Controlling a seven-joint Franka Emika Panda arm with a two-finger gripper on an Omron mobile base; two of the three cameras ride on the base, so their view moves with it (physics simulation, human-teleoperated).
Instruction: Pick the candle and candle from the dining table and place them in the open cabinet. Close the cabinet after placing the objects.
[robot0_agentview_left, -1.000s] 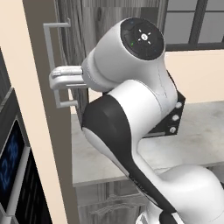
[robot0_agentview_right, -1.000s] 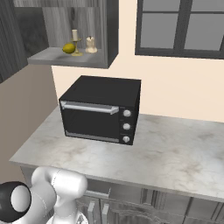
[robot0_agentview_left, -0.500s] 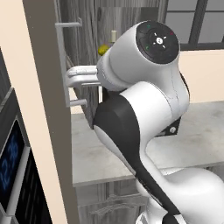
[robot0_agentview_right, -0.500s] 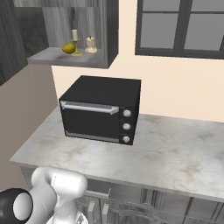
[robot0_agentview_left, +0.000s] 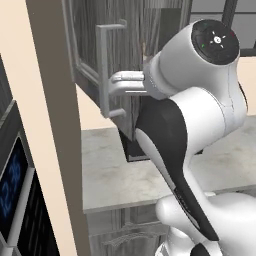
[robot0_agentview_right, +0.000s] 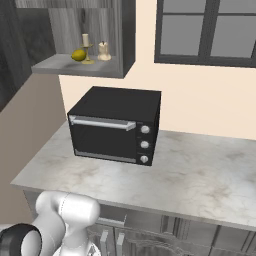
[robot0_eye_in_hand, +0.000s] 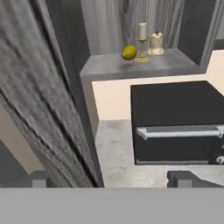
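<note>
Both candles stand on the shelf of the open cabinet (robot0_agentview_right: 80, 67). The thin candle (robot0_agentview_right: 85, 41) sits on its gold holder, and the squat candle (robot0_agentview_right: 104, 50) is right beside it; both show again in the hand view as the thin candle (robot0_eye_in_hand: 142, 33) and the squat candle (robot0_eye_in_hand: 156, 42). The cabinet's door (robot0_agentview_left: 125, 40) hangs partly open, its silver bar handle (robot0_agentview_left: 104, 70) toward me. My gripper (robot0_agentview_left: 117, 84) is open and empty, its fingers against the door just behind the handle. In the hand view the gripper (robot0_eye_in_hand: 109, 179) straddles the door's edge (robot0_eye_in_hand: 48, 96). The dining table is out of view.
A small yellow lemon (robot0_agentview_right: 77, 55) lies on the shelf left of the candles. Below the cabinet a black oven (robot0_agentview_right: 117, 125) stands on a marble counter (robot0_agentview_right: 200, 170). A tall beige panel (robot0_agentview_left: 55, 130) rises close on the left, and a window (robot0_agentview_right: 205, 30) is in the wall.
The door and its handle have swung to the right in the left base view, and my hand and upper arm have moved with them. The candles have not moved.
</note>
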